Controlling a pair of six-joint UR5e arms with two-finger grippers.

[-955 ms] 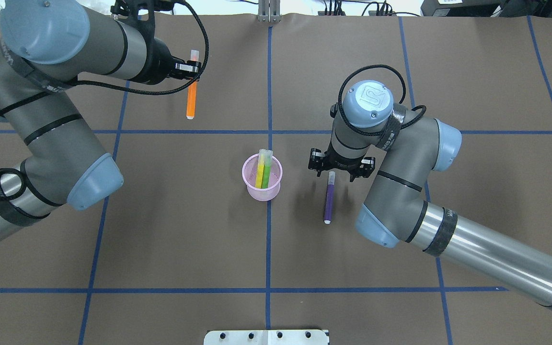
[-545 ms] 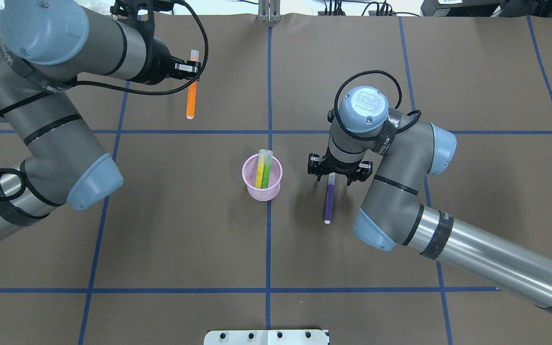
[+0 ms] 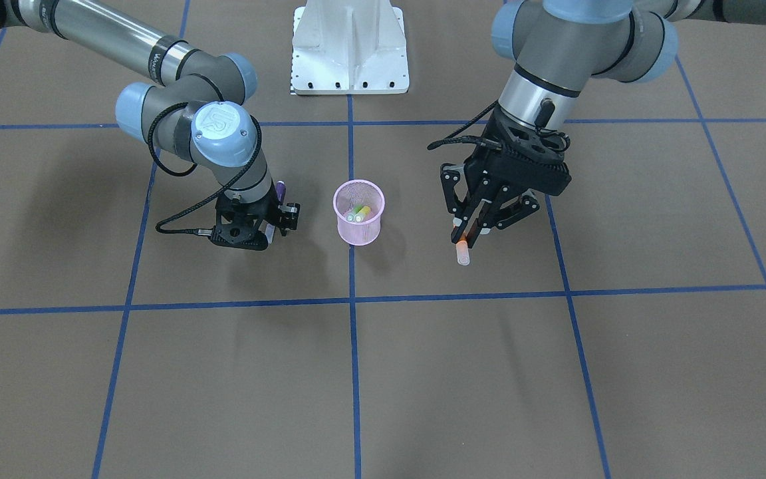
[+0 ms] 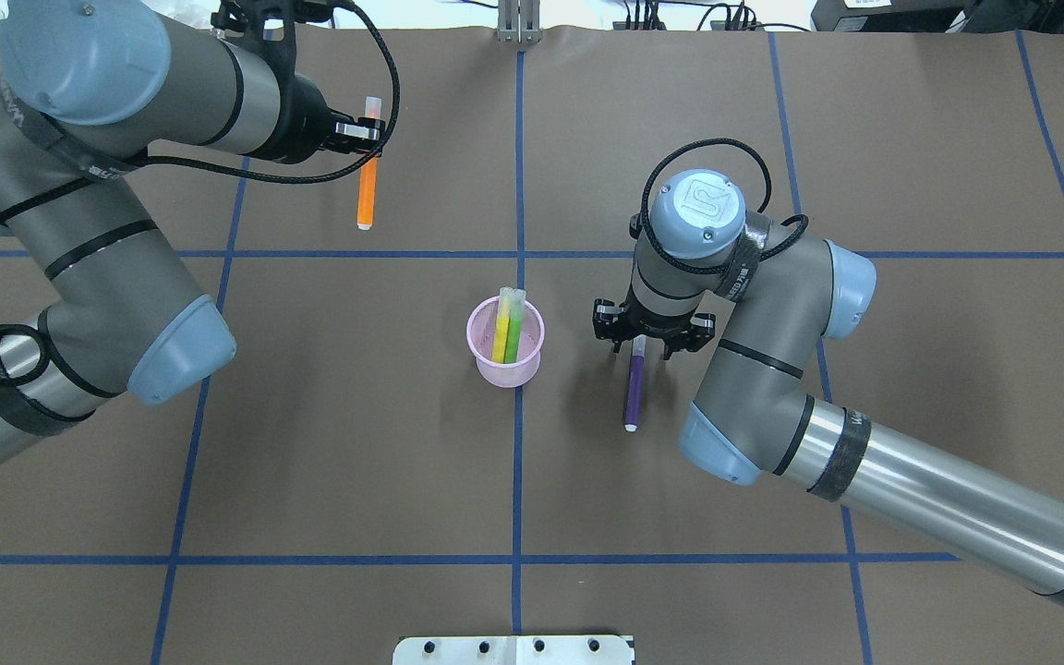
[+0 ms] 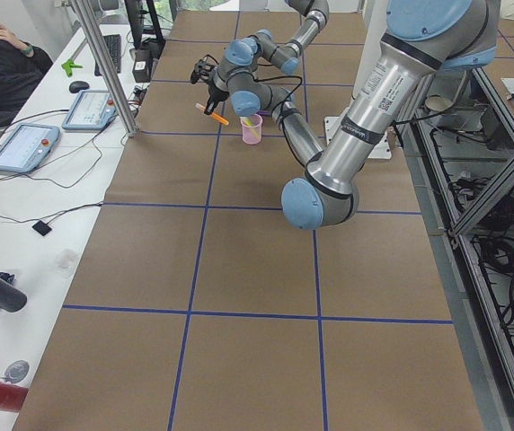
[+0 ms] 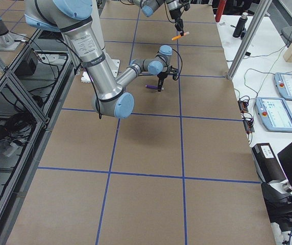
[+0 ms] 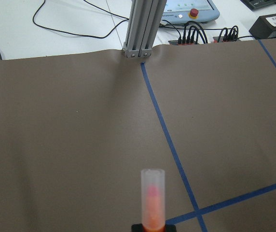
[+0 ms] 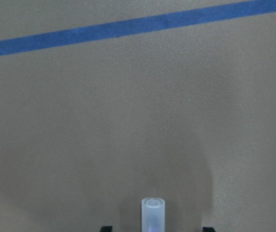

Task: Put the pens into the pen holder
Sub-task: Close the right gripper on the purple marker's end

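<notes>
The left gripper (image 3: 469, 234) clamps the orange pen (image 3: 463, 254) — pen holder (image 3: 358, 231) nearby.

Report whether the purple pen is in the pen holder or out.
Out: the purple pen lies flat on the table beside the pen holder, under the open right gripper.

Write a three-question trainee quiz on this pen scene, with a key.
1. True or false: the left gripper is shut on the orange pen.
2. How many pens stand in the cup? A) one B) two C) three
3. Fill the blank: the open right gripper straddles the cap of the ____ pen, which lies flat.

Key
1. True.
2. B: the yellow pen and the green pen.
3. Purple.
</notes>
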